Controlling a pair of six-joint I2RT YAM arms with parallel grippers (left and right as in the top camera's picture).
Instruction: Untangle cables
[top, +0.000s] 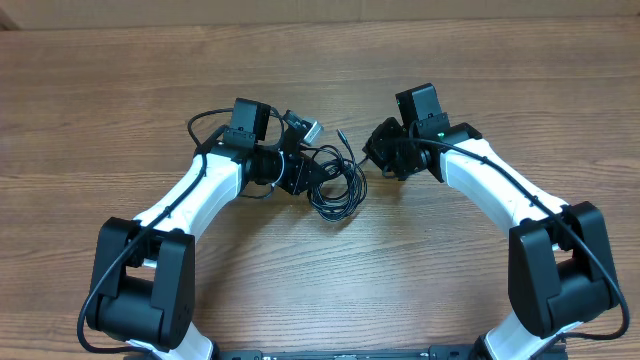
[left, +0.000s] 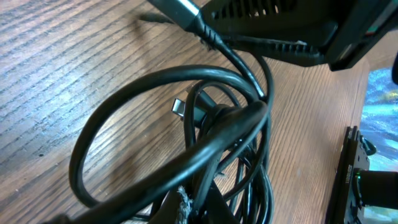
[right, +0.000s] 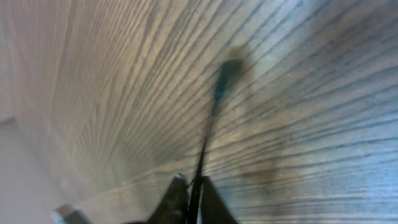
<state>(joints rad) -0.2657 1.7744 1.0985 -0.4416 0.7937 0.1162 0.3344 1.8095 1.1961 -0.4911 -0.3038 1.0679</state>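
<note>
Overhead: cables (top: 338, 188) sit mid-counter, coiled between the arms. Left gripper (top: 298, 178) is at the coil's left side, right gripper (top: 378, 152) just beside its right.

Left wrist: left gripper looks clenched on a single thin strand at most. Loops overlap, with a silver-tipped plug (left: 179, 107) buried inside them.

Right wrist: right gripper is pinched on a loose cord (right: 208, 130), tip pointing away over bare counter.

Risk: pulling apart while the left clamps a strand would cinch the loops. The plug may snag, and the thin cord could slip from the pinch.
</note>
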